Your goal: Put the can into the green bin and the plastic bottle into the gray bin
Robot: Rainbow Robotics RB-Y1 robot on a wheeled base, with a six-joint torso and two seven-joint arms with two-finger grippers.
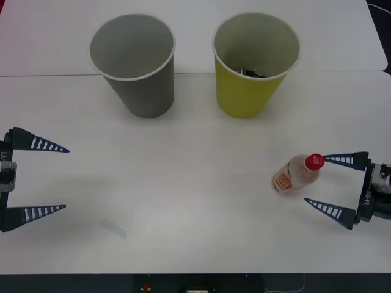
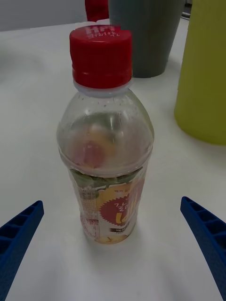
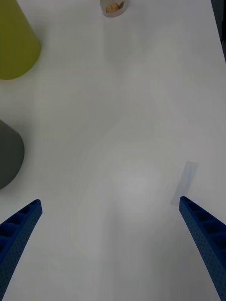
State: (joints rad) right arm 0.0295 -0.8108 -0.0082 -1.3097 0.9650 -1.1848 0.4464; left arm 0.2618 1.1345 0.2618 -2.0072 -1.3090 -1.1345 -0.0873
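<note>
Open R gripper [image 1: 319,180] flanks plastic bottle [image 1: 296,173]

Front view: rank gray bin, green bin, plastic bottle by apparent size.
1-2. gray bin and green bin: look alike, no clear ranking.
3. plastic bottle: clearly smallest, standing just ahead of the open right gripper.

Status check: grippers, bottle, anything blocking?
Right gripper open, beside upright plastic bottle. Left gripper open, idle. Path to gray bin unobstructed.
</note>
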